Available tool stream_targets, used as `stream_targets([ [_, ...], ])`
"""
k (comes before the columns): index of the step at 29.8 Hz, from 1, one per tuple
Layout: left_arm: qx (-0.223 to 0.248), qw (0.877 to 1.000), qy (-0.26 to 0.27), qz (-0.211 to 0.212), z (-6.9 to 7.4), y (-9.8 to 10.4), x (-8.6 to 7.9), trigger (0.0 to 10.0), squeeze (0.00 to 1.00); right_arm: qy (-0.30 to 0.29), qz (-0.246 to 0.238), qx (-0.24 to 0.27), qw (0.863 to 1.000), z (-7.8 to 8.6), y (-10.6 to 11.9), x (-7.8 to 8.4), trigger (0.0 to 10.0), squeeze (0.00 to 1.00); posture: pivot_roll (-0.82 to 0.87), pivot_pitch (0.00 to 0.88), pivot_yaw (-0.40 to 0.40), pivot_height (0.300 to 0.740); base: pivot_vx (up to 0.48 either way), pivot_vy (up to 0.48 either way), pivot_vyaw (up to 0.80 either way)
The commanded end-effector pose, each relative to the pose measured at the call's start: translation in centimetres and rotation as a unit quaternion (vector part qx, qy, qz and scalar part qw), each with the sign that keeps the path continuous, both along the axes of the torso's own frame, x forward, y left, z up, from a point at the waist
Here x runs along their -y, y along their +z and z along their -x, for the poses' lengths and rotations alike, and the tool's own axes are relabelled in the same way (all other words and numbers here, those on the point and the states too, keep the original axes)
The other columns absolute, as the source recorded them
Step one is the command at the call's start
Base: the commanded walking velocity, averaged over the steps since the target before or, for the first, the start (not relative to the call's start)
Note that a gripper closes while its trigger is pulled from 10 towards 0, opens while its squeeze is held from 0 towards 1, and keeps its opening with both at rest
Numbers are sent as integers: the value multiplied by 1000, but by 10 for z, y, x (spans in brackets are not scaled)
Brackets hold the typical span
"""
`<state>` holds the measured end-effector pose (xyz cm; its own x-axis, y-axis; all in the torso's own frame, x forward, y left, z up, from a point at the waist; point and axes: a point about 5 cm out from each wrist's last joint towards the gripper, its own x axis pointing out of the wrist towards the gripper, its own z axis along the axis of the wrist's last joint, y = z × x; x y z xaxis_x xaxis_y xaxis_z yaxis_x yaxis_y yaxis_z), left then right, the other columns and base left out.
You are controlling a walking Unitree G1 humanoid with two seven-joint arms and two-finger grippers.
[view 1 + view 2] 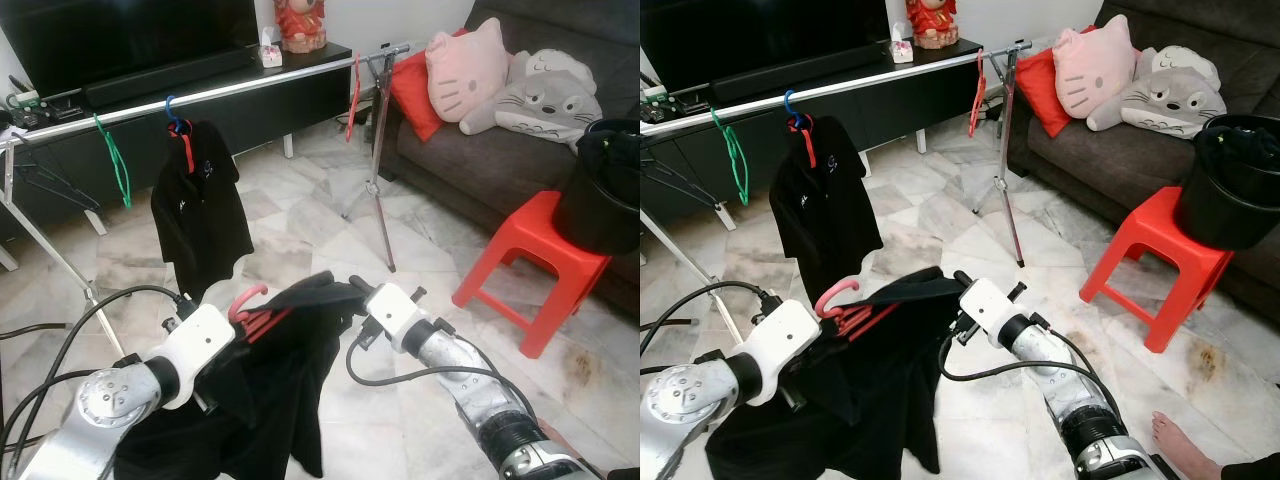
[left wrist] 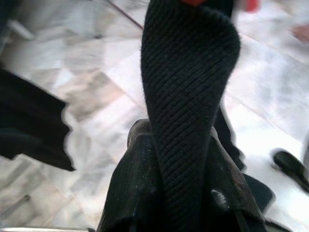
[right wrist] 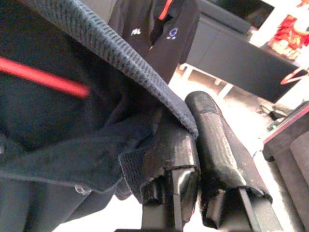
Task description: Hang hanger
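The left gripper (image 2: 181,193) is clamped on a ribbed fold of the black shirt (image 1: 270,400), low in front of the robot. The right gripper (image 3: 193,145) pinches the shirt's edge between its closed fingers (image 3: 169,159), just beside the left one. A red hanger (image 1: 247,308) sits inside the shirt, hook curling up between the two arms. Beyond, a silver rail (image 1: 240,88) carries another black shirt (image 1: 200,205), a green hanger (image 1: 118,160) and a red hanger (image 1: 352,95). A black bucket (image 1: 605,190) stands on a red stool (image 1: 530,250) by the sofa (image 1: 470,170).
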<state>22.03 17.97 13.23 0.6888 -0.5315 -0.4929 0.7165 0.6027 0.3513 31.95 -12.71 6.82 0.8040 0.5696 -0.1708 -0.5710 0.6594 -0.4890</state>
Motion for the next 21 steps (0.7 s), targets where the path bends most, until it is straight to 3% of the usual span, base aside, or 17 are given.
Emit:
stream_targets([
  [1,-5,999,-34,-6,6,4,-3,10000,0,0,16,-5,1000,-4,2,5,0,0,-76,0,19,740,0,0,0],
  [7,-51,993,-97,-36,21,4,-18,10000,0,19,45,-23,999,-5,-2,8,0,0,-69,0,17,740,0,0,0],
  [11,-50,992,-115,-32,24,11,-26,10000,0,35,61,-31,997,-2,-6,8,0,0,-69,0,17,740,0,0,0],
  [17,-46,991,-120,-32,24,12,-29,10000,0,40,66,-36,996,-2,-7,9,0,0,-69,0,17,740,0,0,0],
  [21,-39,992,-108,-47,21,17,-42,10000,0,72,118,-53,989,4,-16,13,0,0,-60,0,11,740,0,0,0],
])
